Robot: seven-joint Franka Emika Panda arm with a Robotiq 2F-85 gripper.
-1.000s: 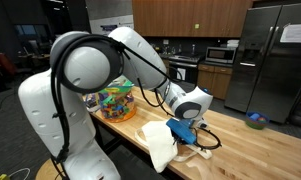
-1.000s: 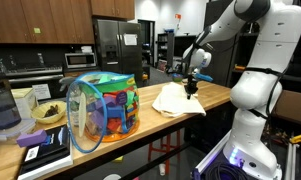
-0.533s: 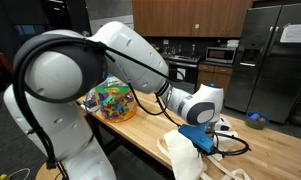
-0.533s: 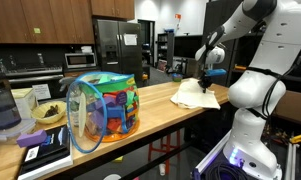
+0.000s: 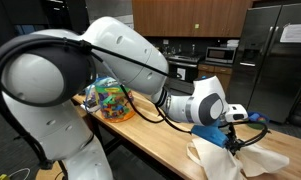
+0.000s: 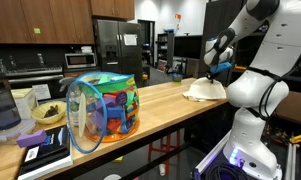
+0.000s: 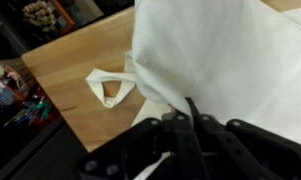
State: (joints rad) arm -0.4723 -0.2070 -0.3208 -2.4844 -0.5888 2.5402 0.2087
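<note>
White cloth bag [image 7: 220,60] | edge pinched between jaws pressed together | lying on wooden counter [image 7: 75,55]

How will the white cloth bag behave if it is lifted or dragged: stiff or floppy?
Probably floppy: the white cloth bag folds and creases where the gripper pinches it. Likely light, since its thin handle loop lies limp on the wooden table.

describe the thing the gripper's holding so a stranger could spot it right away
Find the long wooden counter. At its end farthest from the colourful toy basket lies a cream cloth bag, pinched by the gripper. It is the only pale, limp thing there, with a loop handle.
</note>
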